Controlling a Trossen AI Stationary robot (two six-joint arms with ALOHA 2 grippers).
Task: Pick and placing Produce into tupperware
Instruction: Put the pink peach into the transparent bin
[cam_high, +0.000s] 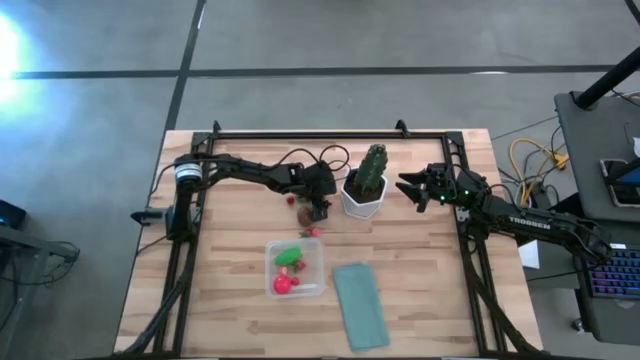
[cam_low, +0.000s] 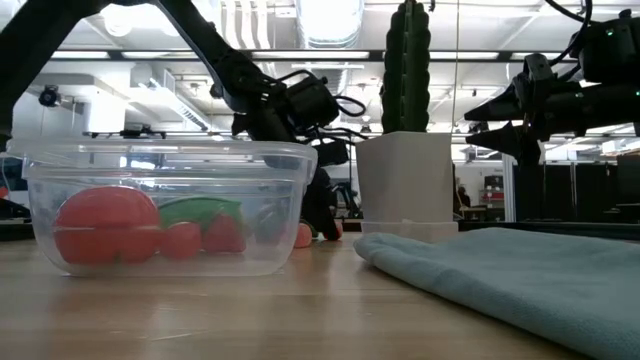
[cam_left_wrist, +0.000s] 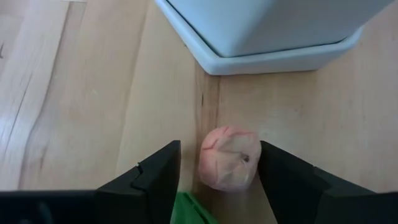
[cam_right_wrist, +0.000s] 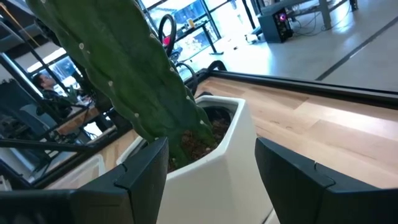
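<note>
My left hand (cam_left_wrist: 217, 171) open, fingers straddling pink produce piece (cam_left_wrist: 229, 157) on tabletop (cam_left_wrist: 74, 93), frame centre, beside white pot (cam_left_wrist: 273, 37). Looks light, hard, round, rollable: I pinch its widest middle. Right hand (cam_high: 412, 187) open, idle, right of pot.

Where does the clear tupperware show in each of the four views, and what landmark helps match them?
High view: the tupperware lies near the table's front, centre-left, produce inside.
Low view: it fills the left foreground.
Left wrist view: not in it.
Right wrist view: not clearly in it.
Shared landmark: the white pot with the cactus, seen in all four views (); the teal cloth lies right of the tupperware.
</note>
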